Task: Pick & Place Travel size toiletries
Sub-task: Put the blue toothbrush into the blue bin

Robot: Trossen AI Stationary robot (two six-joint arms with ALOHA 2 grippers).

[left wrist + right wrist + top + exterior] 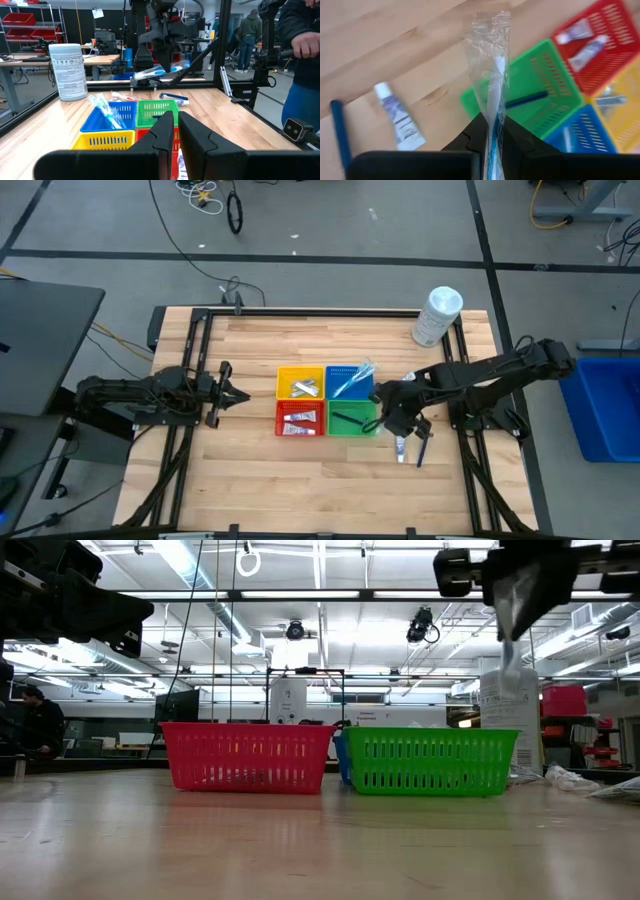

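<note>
Toothbrush (pixel 492 95), sealed in a clear wrapper, is pinched between the nearly closed fingers of the right gripper (pixel 392 420), right of centre in the high view. In the right wrist view the wrapped brush is seen sticking forward from the fingers, above the table and the green basket (pixel 545 90). In the left wrist view it is shown held level in the air, upper centre of the frame.

Four small baskets are grouped at the centre of the table (pixel 250 480): yellow basket (pixel 284 375) upper left, blue basket (pixel 335 370) upper right, red basket (pixel 283 430) lower left, green lower right. More wrapped brushes (pixel 352 380) are held in the blue one, silvery packets (pixel 306 388) in the yellow, small tubes (pixel 300 418) in the red, and a dark razor (pixel 347 418) in the green.

Just right of the green basket, a tube (pixel 400 446) and a second razor (pixel 421 450) are lying on the table.

A white canister (pixel 437 314) is standing at the upper right of the table.

The left gripper (pixel 238 395) is parked at the left of the table, its fingers almost closed and nothing held.
</note>
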